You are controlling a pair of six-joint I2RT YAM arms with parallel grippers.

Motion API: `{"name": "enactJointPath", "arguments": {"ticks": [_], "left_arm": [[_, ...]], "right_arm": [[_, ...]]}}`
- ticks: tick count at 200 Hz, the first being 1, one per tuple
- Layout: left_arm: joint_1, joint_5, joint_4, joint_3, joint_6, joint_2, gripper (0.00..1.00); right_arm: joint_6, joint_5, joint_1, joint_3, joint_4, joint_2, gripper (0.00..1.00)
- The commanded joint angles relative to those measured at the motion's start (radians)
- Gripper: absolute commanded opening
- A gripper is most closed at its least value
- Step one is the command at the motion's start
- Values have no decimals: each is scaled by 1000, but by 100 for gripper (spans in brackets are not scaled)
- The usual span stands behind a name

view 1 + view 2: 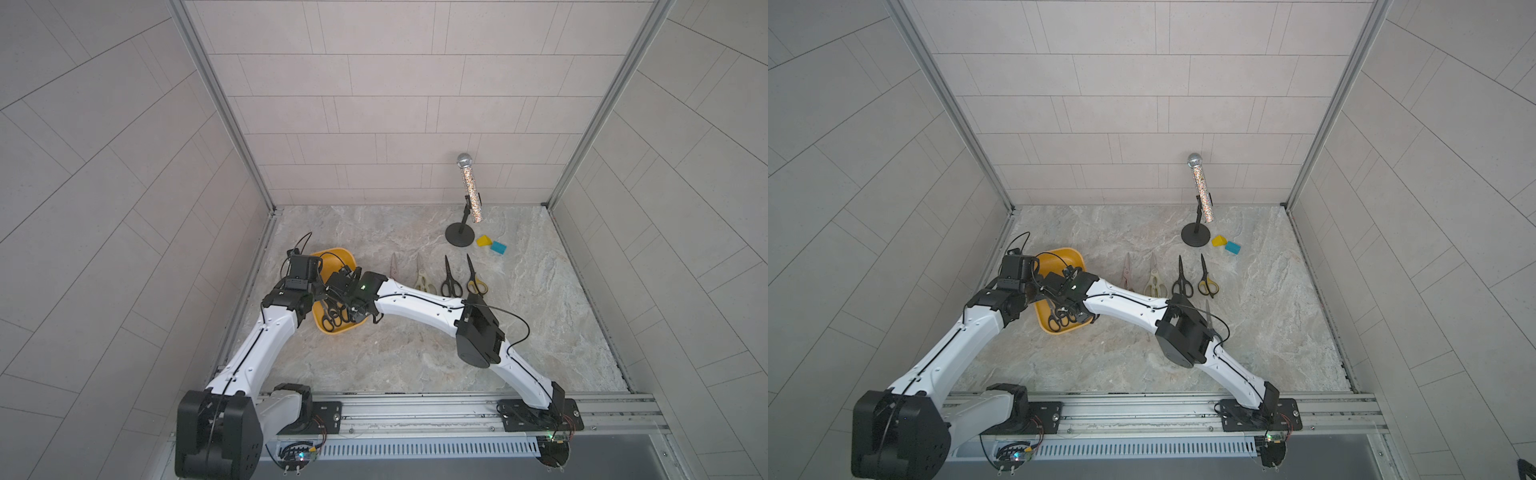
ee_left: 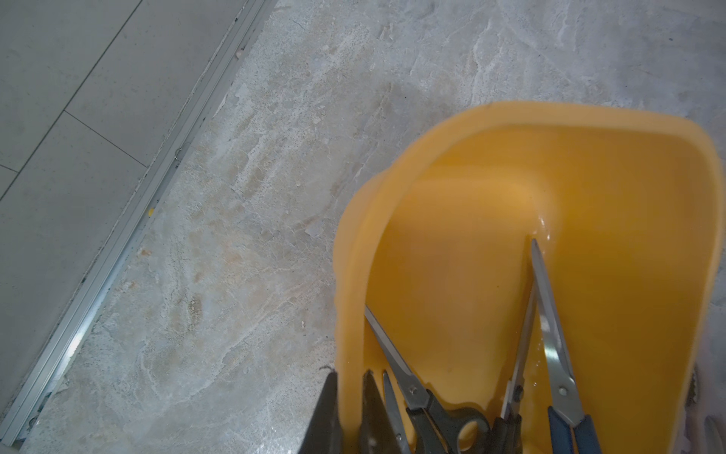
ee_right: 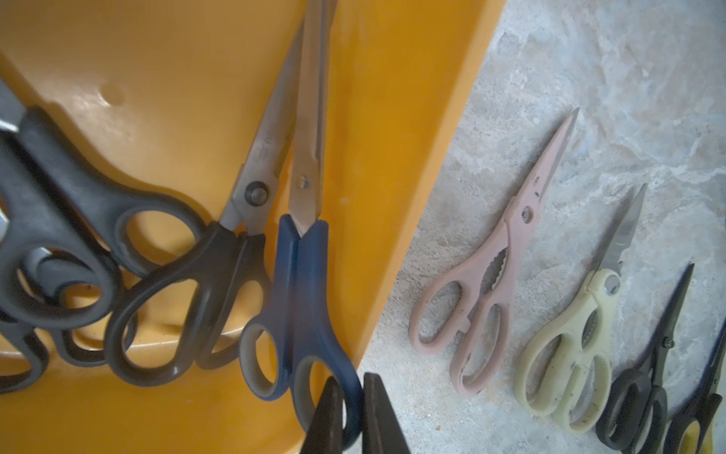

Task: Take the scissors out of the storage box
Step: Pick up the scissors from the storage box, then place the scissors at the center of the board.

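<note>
Hard, light, smooth: the blue scissors, pinched by one handle ring.
By the left edge of the desk, the left claw is clenched on the wall of the storage box. Inside it lie black scissors and the blue pair. The right claw is clenched on the blue ring; held there they may swing, and nearer the screw seems steadier. To the right, four more pairs lie in a row.
</note>
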Motion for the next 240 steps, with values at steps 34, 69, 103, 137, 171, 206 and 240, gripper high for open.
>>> {"name": "enactJointPath", "arguments": {"ticks": [34, 69, 103, 137, 171, 206, 240], "left_arm": [[0, -34, -2, 31, 9, -9, 0], [-3, -34, 0, 30, 9, -8, 0], [2, -40, -2, 30, 11, -6, 0], [2, -46, 0, 32, 14, -3, 0], [2, -50, 3, 32, 16, 3, 0], [2, -50, 0, 32, 15, 8, 0], [2, -48, -5, 25, 12, -7, 0]], "right_arm": [[-9, 10, -3, -48, -63, -129, 0], [1, -23, -3, -170, -7, -242, 0], [18, -42, -21, -356, 33, -405, 0], [59, -81, -72, -663, 102, -623, 0], [125, -156, -162, -979, 171, -842, 0], [199, -228, -240, -1258, 234, -1065, 0], [256, -335, -297, -1467, 309, -1235, 0]]}}
